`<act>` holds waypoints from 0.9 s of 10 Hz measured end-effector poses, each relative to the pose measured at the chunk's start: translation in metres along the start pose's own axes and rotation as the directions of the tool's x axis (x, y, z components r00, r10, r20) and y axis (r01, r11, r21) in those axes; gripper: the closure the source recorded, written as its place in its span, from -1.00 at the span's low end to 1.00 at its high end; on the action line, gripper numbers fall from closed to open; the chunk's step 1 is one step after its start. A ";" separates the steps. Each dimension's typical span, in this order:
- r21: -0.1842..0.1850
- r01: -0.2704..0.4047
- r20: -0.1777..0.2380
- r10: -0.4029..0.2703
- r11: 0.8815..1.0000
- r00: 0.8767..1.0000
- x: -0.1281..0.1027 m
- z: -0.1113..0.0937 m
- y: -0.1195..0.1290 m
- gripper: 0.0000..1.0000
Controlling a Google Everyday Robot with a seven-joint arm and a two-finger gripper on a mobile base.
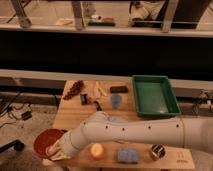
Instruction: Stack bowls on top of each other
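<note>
An orange-red bowl [46,140] sits at the table's near left corner, partly over the edge. My gripper [55,150] is at the bowl's near right rim, at the end of the white arm [130,132] that reaches in from the right. The gripper looks shut on the bowl's rim. The arm covers the table's near middle.
A green tray [172,106] stands at the back right of the wooden table [67,115]. An orange round fruit [96,150], a blue sponge [127,156] and a small metal cup [158,151] lie along the near edge. Snack packets [75,90] and small items lie at the back.
</note>
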 end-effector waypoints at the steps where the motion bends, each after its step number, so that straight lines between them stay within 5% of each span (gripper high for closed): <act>1: 0.000 -0.003 -0.004 0.003 1.000 1.000 0.003 0.000 0.000 0.71; 9: -0.002 -0.011 -0.024 0.011 1.000 1.000 0.016 0.006 -0.009 0.71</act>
